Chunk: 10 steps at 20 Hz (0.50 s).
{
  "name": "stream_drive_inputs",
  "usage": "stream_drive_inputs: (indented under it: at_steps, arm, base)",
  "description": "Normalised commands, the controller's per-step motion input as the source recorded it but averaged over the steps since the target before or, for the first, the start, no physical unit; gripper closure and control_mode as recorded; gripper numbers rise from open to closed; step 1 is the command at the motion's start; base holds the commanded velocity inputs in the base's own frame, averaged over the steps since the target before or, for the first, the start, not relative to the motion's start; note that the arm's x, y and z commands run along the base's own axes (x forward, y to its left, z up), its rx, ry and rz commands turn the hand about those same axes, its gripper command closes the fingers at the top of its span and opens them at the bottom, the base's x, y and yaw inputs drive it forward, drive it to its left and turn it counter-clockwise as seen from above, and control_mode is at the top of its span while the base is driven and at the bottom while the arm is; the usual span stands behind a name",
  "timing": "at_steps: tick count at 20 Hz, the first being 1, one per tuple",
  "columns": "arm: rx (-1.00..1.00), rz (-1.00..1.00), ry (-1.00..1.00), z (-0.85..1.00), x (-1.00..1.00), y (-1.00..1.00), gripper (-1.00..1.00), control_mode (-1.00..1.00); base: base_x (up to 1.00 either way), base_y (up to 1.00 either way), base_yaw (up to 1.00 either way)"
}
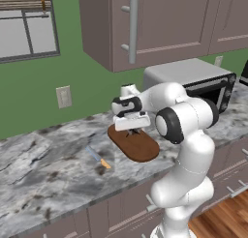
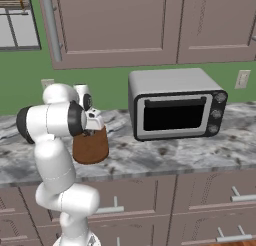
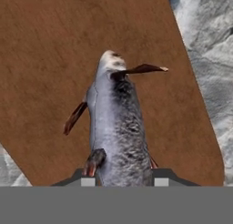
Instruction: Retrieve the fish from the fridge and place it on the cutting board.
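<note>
— Over the cutting board (image 1: 138,146), mid-frame, what grips the fish (image 3: 116,127)?
— The pincer (image 3: 122,181), clamped on its tail; board lies on the tabletop (image 1: 43,174) left of the microwave (image 2: 175,104)

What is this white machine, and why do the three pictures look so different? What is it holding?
It is a robot arm in a simulated kitchen. Two pictures come from cameras behind the arm, left and right; the third looks along its hand. The end effector is shut on the fish, holding it over the cutting board. That board lies on the marble counter, beside a thin blue-and-orange utensil. A silver microwave stands further along.
</note>
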Motion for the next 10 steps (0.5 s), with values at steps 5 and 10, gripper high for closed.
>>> stream_drive_inputs:
  at_steps: [5,10]
  arm:
    - [0.05,0.00,0.00,-0.23,0.00,0.00,-1.00,-1.00]
    - [0.02,0.00,0.00,-0.13,0.00,0.00,-1.00,-1.00]
  base:
    - [0.00,0.00,0.00]
    - [0.00,0.00,0.00]
